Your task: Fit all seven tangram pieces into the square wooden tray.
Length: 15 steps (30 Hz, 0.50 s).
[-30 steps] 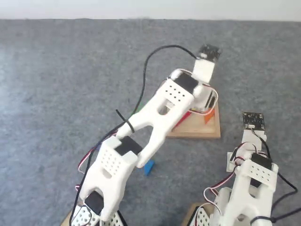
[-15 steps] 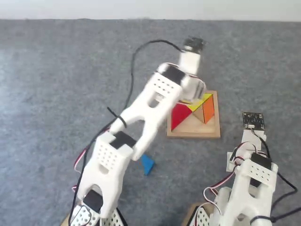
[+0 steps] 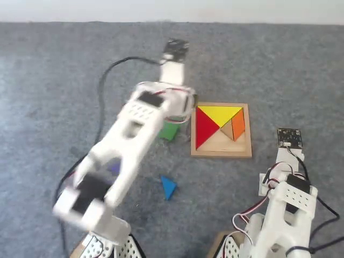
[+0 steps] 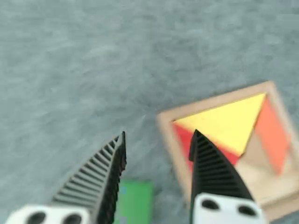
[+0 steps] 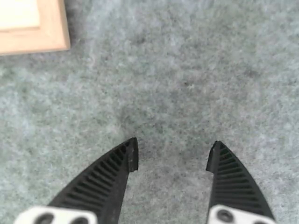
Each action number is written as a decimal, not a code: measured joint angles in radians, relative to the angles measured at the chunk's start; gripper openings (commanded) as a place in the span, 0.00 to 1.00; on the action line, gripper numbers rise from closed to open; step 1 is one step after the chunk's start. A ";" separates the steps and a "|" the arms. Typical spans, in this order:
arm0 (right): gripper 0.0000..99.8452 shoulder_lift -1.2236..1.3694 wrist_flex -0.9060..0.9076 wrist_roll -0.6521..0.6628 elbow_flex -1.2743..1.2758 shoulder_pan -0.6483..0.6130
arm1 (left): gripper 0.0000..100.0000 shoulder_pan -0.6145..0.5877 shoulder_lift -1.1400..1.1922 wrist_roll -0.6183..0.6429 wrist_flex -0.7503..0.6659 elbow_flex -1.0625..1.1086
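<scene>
Square wooden tray (image 3: 220,152), part-filled; green square piece (image 4: 136,201) beside it. Left gripper (image 4: 159,140), right gripper (image 5: 174,150): jaws apart. Centre left squarely before closing.

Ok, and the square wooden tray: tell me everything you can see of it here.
The wooden tray is a square of pale, bare-looking wood with a raised rim. It lies flat on the grey carpet. Inside, a yellow triangle fills the far side, a red triangle the side nearest the green piece, and a smaller orange piece the opposite side. The near part is bare wood. The green piece lies on the carpet outside the rim, seemingly apart from it.
</scene>
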 measured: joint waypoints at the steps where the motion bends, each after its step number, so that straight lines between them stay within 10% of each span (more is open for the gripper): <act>1: 0.25 0.000 0.000 0.000 0.000 0.000 | 0.21 -0.026 -0.074 -0.021 -0.008 0.074; 15: 0.25 0.000 0.000 0.000 0.000 0.000 | 0.22 -0.265 -0.178 -0.198 0.307 0.226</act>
